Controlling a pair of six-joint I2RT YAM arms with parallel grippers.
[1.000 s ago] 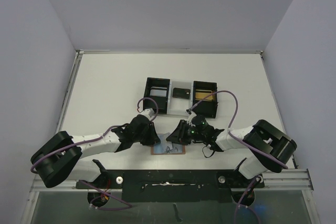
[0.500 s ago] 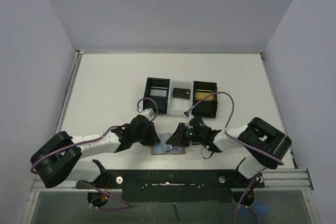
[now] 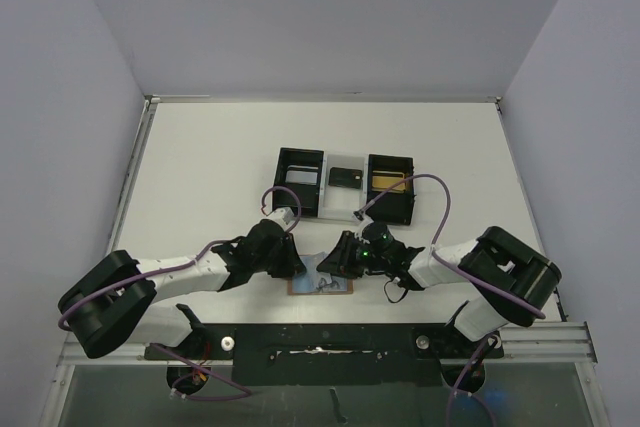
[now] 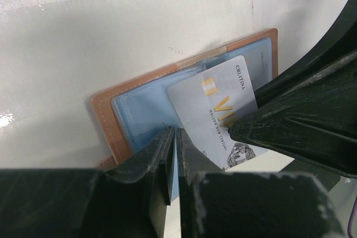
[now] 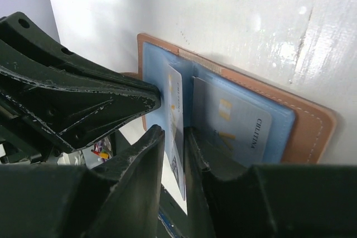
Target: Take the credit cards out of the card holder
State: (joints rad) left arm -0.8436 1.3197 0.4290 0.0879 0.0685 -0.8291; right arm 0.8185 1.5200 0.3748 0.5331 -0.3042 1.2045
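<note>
An open tan leather card holder (image 3: pixel 322 286) lies flat on a white table (image 3: pixel 200 177), blue lining facing up. The left gripper (image 4: pixel 174 137), fingers pressed together, pinches the edge of the holder's lining. The right gripper's part-open fingers surround a silver-grey card (image 5: pixel 174 90) that stands on edge over the holder. A second pale card (image 5: pixel 237 118) sits in a holder pocket just beside it. A black tray (image 3: pixel 283 187) stands beyond the holder.
</note>
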